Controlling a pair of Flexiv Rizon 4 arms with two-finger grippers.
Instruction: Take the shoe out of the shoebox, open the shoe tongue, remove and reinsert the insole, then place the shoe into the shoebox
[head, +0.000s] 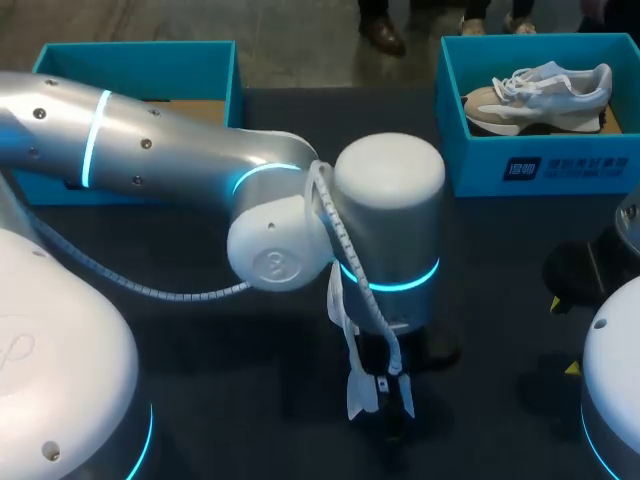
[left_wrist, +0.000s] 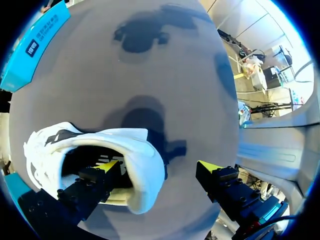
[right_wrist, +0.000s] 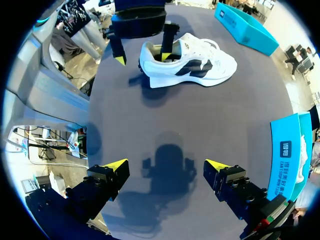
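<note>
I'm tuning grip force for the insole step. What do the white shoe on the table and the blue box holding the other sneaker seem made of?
White shoe: probably synthetic leather or textile, matte, with black panels; its collar looks soft and rounded in the left wrist view. Blue box: likely cardboard, matte, with thin flat walls and a tan floor inside.

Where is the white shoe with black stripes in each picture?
Head view: mostly hidden beneath left arm; white sliver near its wrist may be it.
Left wrist view: white shoe around one finger of left gripper.
Right wrist view: ahead of right gripper, upright.
Landmark: left gripper's finger inside the shoe.
</note>
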